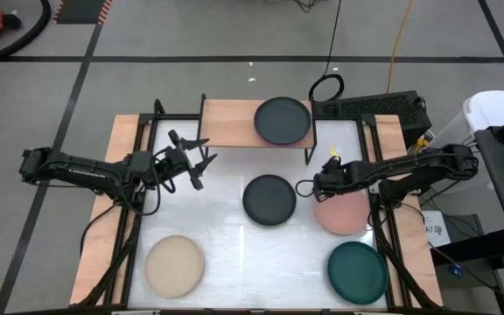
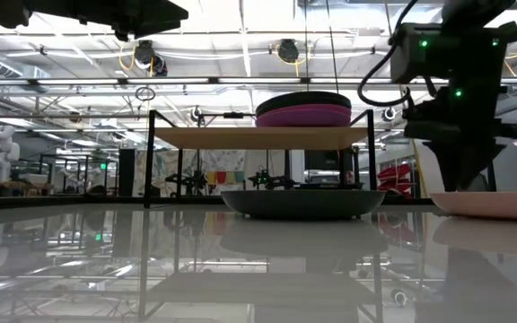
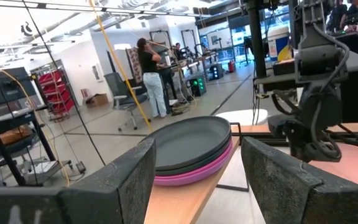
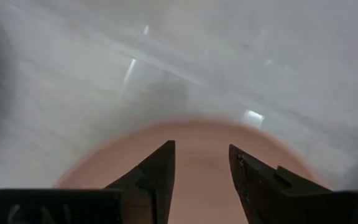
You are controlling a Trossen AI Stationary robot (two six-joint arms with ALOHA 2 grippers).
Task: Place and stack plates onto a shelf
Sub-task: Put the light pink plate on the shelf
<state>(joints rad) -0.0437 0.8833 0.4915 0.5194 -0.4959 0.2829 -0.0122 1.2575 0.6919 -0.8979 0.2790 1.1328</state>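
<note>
The shelf (image 1: 234, 122) stands at the table's far edge and carries a stack of plates (image 1: 283, 121), dark ones on top of a purple-pink one (image 3: 191, 171). A charcoal plate (image 1: 269, 199) lies mid-table. A salmon pink plate (image 1: 348, 217) lies to its right. My right gripper (image 1: 322, 186) is open, fingers pointing down over the salmon plate's far-left part (image 4: 197, 140). My left gripper (image 1: 201, 162) is open and empty, in the air left of the shelf and facing the stack (image 3: 194, 180). My right gripper's open fingers (image 4: 160, 177) point down over the salmon plate just inside its rim (image 4: 185, 127). I cannot tell whether the fingertips touch the plate, which lies flat on the table.
A beige plate (image 1: 174, 264) lies near the front left and a dark teal plate (image 1: 357, 271) near the front right. The shelf's left half (image 1: 226, 122) is bare wood. Black frame rails run along both table sides.
</note>
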